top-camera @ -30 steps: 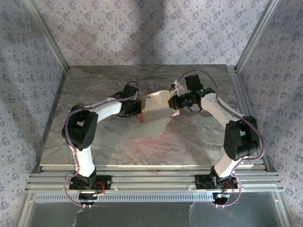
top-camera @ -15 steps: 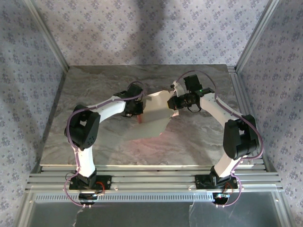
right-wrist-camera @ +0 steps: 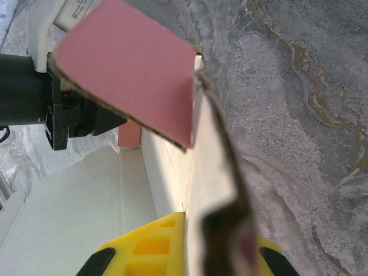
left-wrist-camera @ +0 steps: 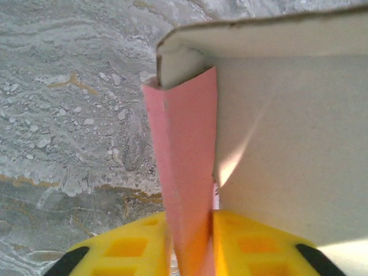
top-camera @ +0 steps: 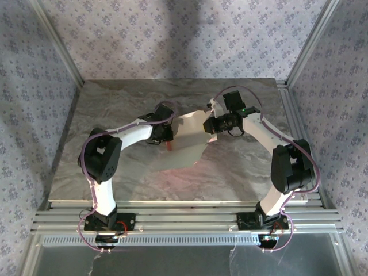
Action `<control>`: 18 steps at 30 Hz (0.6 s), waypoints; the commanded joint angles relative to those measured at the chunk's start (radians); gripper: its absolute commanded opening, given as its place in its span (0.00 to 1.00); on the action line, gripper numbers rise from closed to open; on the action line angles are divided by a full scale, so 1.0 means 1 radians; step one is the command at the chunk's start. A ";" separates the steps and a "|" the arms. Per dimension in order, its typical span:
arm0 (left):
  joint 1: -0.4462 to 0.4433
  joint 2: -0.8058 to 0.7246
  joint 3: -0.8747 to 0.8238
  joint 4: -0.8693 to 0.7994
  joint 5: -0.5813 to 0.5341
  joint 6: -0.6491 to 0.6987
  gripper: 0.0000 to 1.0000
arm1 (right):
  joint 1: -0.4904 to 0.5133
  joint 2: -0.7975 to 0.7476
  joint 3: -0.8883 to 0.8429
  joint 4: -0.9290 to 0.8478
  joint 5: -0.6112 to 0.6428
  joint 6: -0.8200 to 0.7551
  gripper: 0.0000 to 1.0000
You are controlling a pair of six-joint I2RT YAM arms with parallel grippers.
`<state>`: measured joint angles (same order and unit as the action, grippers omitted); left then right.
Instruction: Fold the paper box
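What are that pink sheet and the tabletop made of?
The paper box looks like thin matte cardboard: pink face, pale reverse, brownish raw cut edge. The table looks like marble or marble-print laminate, grey with veins.

Both arms bend inward, left gripper [top-camera: 165, 133] facing right gripper [top-camera: 210, 125], whose jaws are pinched tight

Over centre of table [top-camera: 115, 103]: paper box [top-camera: 187, 146], raised between both grippers. At box's left edge: left gripper [top-camera: 169, 140], with folded flap [left-wrist-camera: 184, 172] between its fingers [left-wrist-camera: 132, 247]. At box's far-right corner: right gripper [top-camera: 210, 127], clamped on the edge. Arm bases [top-camera: 106, 221] well apart along near table edge, box behind them, roughly midway.
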<state>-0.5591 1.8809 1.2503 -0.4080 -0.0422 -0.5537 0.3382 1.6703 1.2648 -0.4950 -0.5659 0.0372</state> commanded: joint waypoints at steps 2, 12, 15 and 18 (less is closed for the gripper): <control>0.019 -0.042 -0.029 0.017 0.040 -0.007 0.28 | 0.001 0.011 0.036 -0.027 -0.013 -0.003 0.00; 0.031 -0.041 -0.041 0.023 0.062 -0.023 0.04 | 0.001 0.014 0.042 -0.031 -0.001 0.000 0.00; 0.033 -0.069 -0.052 0.014 0.003 -0.034 0.00 | 0.000 -0.007 0.057 -0.036 0.015 0.026 0.07; 0.033 -0.098 -0.052 -0.014 -0.064 -0.023 0.00 | -0.001 -0.049 0.068 -0.033 0.061 0.092 0.25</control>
<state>-0.5362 1.8328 1.2102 -0.3725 -0.0090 -0.5812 0.3408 1.6722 1.2888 -0.5064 -0.5453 0.0689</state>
